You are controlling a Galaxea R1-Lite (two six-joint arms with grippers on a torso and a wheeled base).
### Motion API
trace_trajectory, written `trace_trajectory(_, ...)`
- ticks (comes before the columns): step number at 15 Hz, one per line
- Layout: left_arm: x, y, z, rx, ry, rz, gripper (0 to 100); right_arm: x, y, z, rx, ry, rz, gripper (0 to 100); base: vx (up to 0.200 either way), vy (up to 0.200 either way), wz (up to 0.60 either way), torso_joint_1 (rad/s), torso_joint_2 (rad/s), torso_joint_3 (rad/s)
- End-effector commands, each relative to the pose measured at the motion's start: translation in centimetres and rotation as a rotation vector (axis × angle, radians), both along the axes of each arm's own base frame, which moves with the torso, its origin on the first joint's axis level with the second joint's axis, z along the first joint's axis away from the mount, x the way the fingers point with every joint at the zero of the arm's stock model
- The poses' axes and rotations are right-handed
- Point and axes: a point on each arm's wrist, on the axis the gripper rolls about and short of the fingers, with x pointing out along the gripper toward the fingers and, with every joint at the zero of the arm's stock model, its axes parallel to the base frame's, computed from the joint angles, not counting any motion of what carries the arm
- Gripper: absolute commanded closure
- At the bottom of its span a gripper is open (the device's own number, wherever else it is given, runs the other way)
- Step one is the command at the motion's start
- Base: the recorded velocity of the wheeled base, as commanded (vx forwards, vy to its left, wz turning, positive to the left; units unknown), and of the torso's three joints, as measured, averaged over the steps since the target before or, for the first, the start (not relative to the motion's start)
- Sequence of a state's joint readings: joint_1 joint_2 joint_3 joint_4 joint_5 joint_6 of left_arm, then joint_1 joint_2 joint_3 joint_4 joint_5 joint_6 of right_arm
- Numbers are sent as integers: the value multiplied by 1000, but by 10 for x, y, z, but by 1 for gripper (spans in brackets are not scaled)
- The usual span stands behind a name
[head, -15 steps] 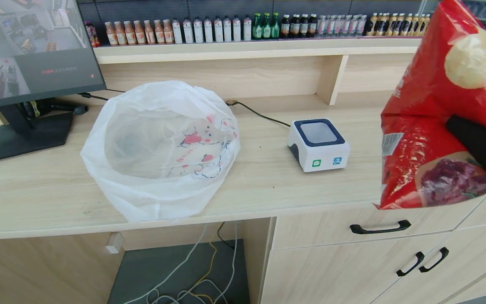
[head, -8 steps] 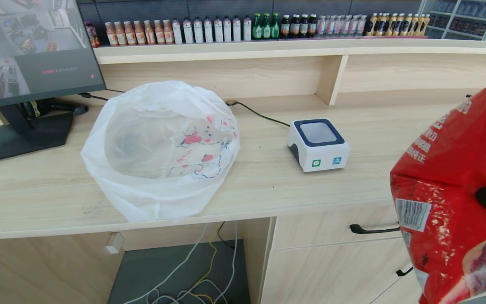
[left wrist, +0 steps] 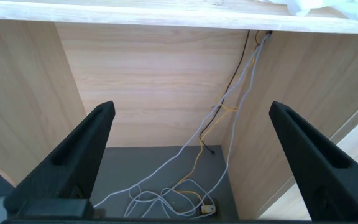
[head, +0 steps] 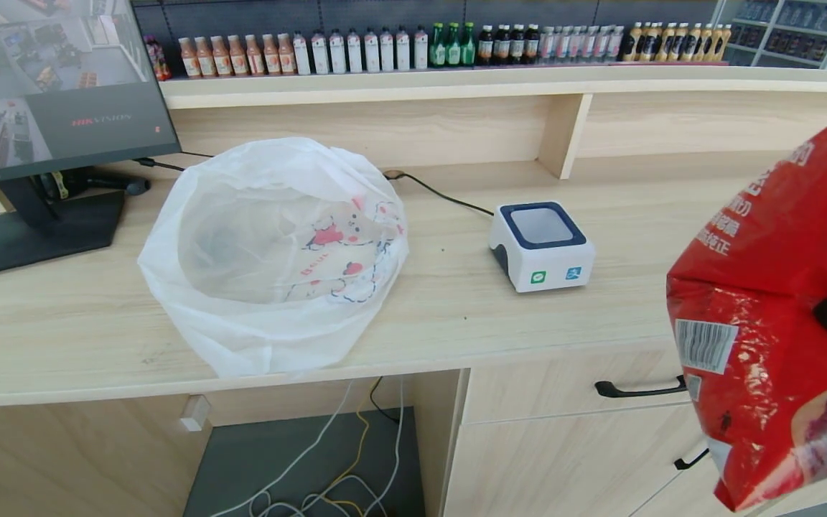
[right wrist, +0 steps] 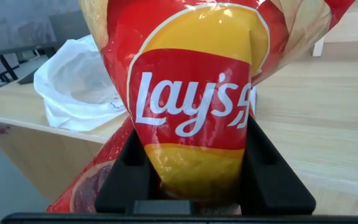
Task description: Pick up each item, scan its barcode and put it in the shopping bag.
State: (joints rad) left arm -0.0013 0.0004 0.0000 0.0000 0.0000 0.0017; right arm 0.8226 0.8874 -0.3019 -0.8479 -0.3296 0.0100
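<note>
Step in hand: the scan leg for item one. The right gripper [right wrist: 196, 163] is clamping the red chip bag [head: 765, 301] low on its body, with both fingers pressing into the foil from either side. It is gripping firmly, not pinching a seam. The bag is hanging in the air on the robot's right, well apart from the scanner [head: 541, 245]. It looks to be sitting out past the front edge of the counter [head: 456, 316], over the drawers [head: 643, 388], though depth is hard to judge from the head view.

The left gripper [left wrist: 191, 155] is idling under the counter with its fingers spread wide and nothing between them, facing the cables [left wrist: 185, 193].

The shopping bag [head: 273, 251] is standing open-mouthed on the counter left of the scanner, ready to receive.

Next move, as I'm reading it: carry the bag left until it is over the scanner's glass, then roll the wrist. The barcode [head: 705, 346] is facing sideways toward the head camera, and the window is pointing up. The foil is crinkly, so the patch needs holding flat and near the glass.

Print:
- Chip bag: it is showing a big white script logo on a red-and-yellow roundel in the right wrist view. The other face is carrying pale characters down one edge and a white barcode panel.
- Scanner: it is wearing two small payment icons, one green and one blue.
- Shopping bag: it is showing a red-and-blue cartoon print.
- Monitor [head: 47, 79]: it is showing a small red logo and camera tiles.
- Bottles [head: 413, 47] on the back shelf: the labels are too small to read.
</note>
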Motion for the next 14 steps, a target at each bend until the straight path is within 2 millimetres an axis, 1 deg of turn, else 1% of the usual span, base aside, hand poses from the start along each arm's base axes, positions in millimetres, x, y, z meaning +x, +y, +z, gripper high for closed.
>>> trace_trajectory(1, 0, 0, 0, 0, 0, 0, 0, 21, 9, 1, -43, 36, -78, 100, 0, 0, 0, 0, 0, 0)
trace_trajectory(2, 0, 0, 0, -2, 0, 0, 0, 30, 10, 0, -51, 47, -121, 100, 0, 0, 0, 0, 0, 0)
trace_trajectory(3, 0, 0, 0, -3, 0, 3, 0, 37, 14, 0, -52, 37, -138, 100, 0, 200, 0, 7, 17, 2)
trace_trajectory(5, 0, 0, 0, -5, 0, 1, 0, 55, 21, 16, -70, -28, -188, 100, 0, 200, 0, 2, 7, 5)
trace_trajectory(7, 0, 0, 0, -5, 0, 1, 0, 66, 29, 21, -108, -40, -202, 100, 0, 200, 0, 0, -2, 5)
trace_trajectory(10, 0, 0, 0, -2, 0, 1, 0, 74, 36, 27, -126, -50, -211, 100, 0, 200, 0, 9, 7, 2)
trace_trajectory(14, 0, 0, 0, -2, 0, 1, 0, 82, 42, 36, -106, -61, -215, 100, 0, 200, 0, 2, 4, 2)
